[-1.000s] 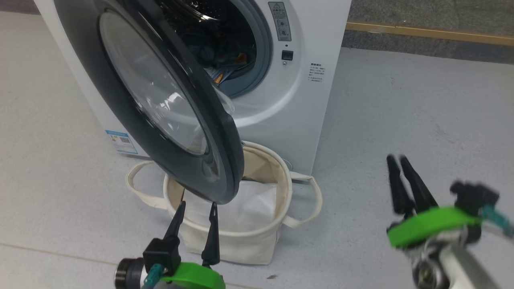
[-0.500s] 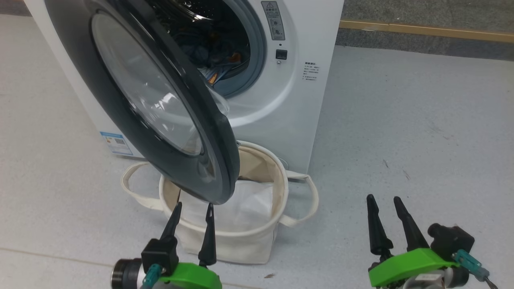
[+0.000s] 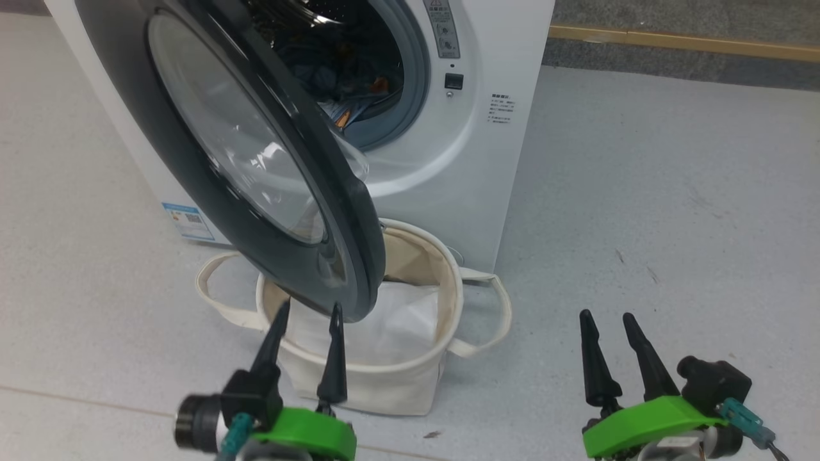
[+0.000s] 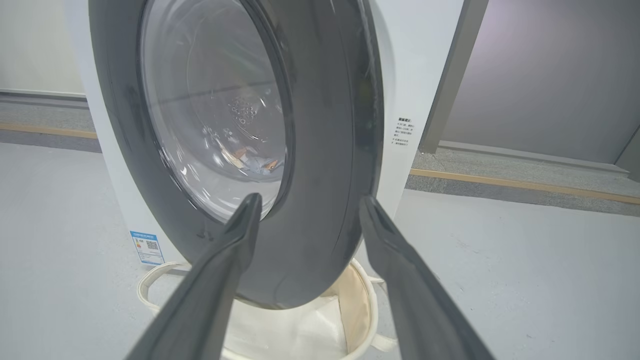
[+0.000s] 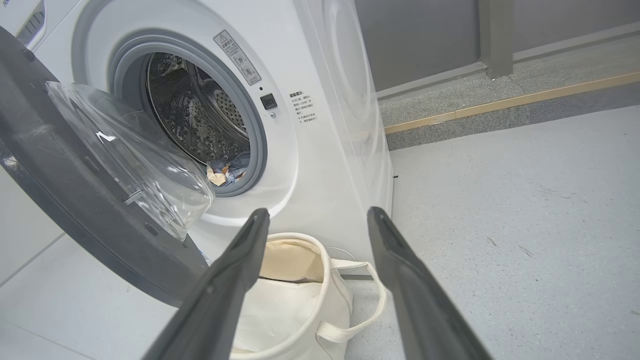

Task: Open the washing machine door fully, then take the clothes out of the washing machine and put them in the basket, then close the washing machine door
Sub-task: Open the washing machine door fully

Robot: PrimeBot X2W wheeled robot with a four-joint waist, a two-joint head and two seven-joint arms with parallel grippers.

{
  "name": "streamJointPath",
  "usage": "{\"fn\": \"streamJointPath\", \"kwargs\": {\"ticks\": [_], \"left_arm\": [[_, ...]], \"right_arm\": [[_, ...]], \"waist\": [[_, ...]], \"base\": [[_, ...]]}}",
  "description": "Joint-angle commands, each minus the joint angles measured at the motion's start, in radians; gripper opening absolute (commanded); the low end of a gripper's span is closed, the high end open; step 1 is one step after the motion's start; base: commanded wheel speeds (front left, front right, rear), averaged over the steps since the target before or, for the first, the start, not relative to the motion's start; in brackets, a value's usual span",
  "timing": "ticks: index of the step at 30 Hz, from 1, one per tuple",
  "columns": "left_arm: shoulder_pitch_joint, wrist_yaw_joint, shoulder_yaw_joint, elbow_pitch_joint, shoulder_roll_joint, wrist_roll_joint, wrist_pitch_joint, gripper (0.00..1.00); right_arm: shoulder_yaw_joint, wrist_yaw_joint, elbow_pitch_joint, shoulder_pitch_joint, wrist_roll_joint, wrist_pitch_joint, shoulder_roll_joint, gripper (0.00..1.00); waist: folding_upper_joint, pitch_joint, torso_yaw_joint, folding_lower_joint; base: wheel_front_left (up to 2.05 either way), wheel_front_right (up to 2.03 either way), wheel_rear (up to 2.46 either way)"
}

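The white washing machine point(image 3: 487, 166) stands ahead with its black-rimmed glass door point(image 3: 359, 256) swung partly out over the cream basket point(image 3: 410, 390). Blue clothes point(image 3: 339, 77) with orange patches lie in the drum, also seen in the right wrist view as clothes point(image 5: 227, 172) at the drum's lip. My left gripper point(image 3: 306, 315) is open, fingertips just below the door's lower edge, in front of the basket. In the left wrist view the door point(image 4: 325, 150) fills the space ahead of the left gripper point(image 4: 307, 202). My right gripper point(image 3: 607, 320) is open and empty, well above the floor right of the basket point(image 5: 300, 300).
A flat white sheet point(image 3: 397, 326) lies inside the basket. Grey floor point(image 3: 672, 211) stretches to the right of the machine. A wooden strip point(image 3: 679, 41) runs along the dark kerb at the back right. A blue label point(image 3: 186, 221) sits low on the washer's left.
My right gripper dropped from mid-height toward the lower left and its fingers spread apart. The head camera shifted slightly. The left gripper and the door stayed about where they were.
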Motion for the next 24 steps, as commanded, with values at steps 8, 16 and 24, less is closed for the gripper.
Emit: {"fn": "streamJointPath", "kwargs": {"ticks": [8, 16, 24], "left_arm": [[-0.155, 0.022, 0.026, -0.286, 0.006, 0.049, -0.006, 1.0], [-0.259, 0.019, -0.083, -0.328, 0.006, 0.028, -0.006, 0.0], [-0.35, 0.056, -0.171, -0.186, 0.006, -0.091, -0.006, 0.0]], "right_arm": [[0.023, 0.001, -0.04, -0.045, 0.01, -0.012, 0.008, 1.0], [0.033, 0.001, -0.037, -0.066, 0.025, -0.012, 0.009, 1.0], [0.044, 0.001, -0.041, -0.097, 0.04, -0.012, 0.009, 1.0]], "waist": [[-0.0001, 0.028, 0.001, 0.0001], [-0.0001, 0.048, -0.02, 0.0001], [-0.0001, 0.077, -0.064, 0.0001]], "base": [[0.0, 0.0, 0.0], [0.0, 0.0, 0.0], [0.0, 0.0, 0.0]]}}
